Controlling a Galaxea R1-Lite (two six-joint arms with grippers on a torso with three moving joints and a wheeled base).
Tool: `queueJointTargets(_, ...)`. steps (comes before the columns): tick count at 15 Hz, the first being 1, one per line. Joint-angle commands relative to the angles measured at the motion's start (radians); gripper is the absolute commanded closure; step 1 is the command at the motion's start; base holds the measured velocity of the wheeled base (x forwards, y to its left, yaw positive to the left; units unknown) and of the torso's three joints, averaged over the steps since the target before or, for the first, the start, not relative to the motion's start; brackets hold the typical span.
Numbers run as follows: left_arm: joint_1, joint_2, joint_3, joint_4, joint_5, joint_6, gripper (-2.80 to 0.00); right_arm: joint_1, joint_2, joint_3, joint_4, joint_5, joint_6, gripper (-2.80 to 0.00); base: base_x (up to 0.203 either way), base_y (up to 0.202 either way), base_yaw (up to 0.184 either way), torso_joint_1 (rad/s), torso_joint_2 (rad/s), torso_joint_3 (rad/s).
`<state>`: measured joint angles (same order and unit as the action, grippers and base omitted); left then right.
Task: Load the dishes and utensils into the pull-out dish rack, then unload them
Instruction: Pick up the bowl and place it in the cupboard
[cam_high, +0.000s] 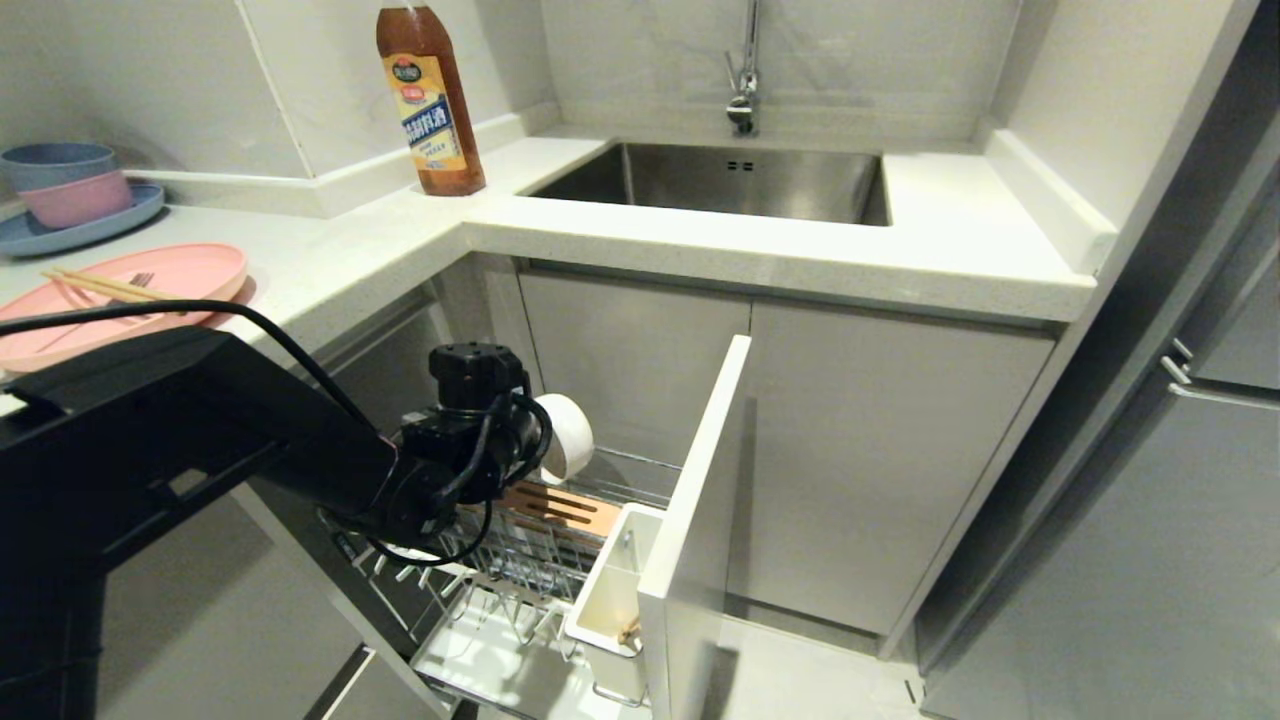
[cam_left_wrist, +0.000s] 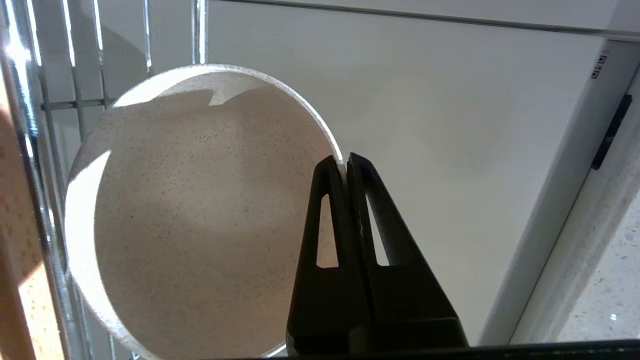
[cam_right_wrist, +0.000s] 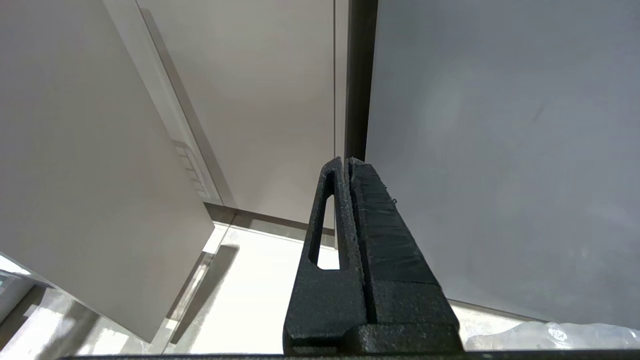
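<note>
Bowl pinched over the rack

The left claw (cam_left_wrist: 345, 165) is clamped on the rim of the bowl (cam_left_wrist: 200, 215), held on edge above the rack (cam_high: 520, 570); stiff, light, probably slippery, so a rim grip suits. The right claw (cam_right_wrist: 347, 167), closed, hangs parked.

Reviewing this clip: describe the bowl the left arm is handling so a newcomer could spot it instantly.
Below the steel sink, the pull-out dish rack stands open. Over its wire basket, the left gripper pinches the rim of the cream-white bowl, held on edge. Unlike the blue and pink bowls stacked on the counter, it is pale, speckled and off the counter.
</note>
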<state>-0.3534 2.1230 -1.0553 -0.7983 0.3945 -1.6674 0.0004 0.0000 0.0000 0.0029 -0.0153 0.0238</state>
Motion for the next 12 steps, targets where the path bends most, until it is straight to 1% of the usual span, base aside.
queueJointTargets(1, 0.001, 0.003, 0.0, -0.002, 0.003, -0.009, 0.0, 0.001, 0.001, 0.002, 0.0, 0.0, 0.0, 0.0, 0.0, 0.0, 0.0, 0.0, 0.0, 0.0)
queueJointTargets(9, 0.001, 0.008, 0.001, 0.006, 0.007, -0.007, 0.0, 0.001, 0.0, 0.003, 0.0, 0.0, 0.001, 0.0, 0.0, 0.0, 0.0, 0.0, 0.0, 0.0)
queueJointTargets(11, 0.001, 0.008, -0.002, 0.042, 0.007, -0.008, 0.0, 0.001, 0.0, 0.002, 0.0, 0.0, 0.001, 0.0, 0.0, 0.0, 0.0, 0.0, 0.0, 0.0)
queueJointTargets(12, 0.001, 0.008, -0.002, 0.042, 0.007, -0.009, 0.0, 0.0, 0.001, 0.003, 0.0, 0.0, 0.0, 0.0, 0.0, 0.0, 0.0, 0.0, 0.0, 0.0)
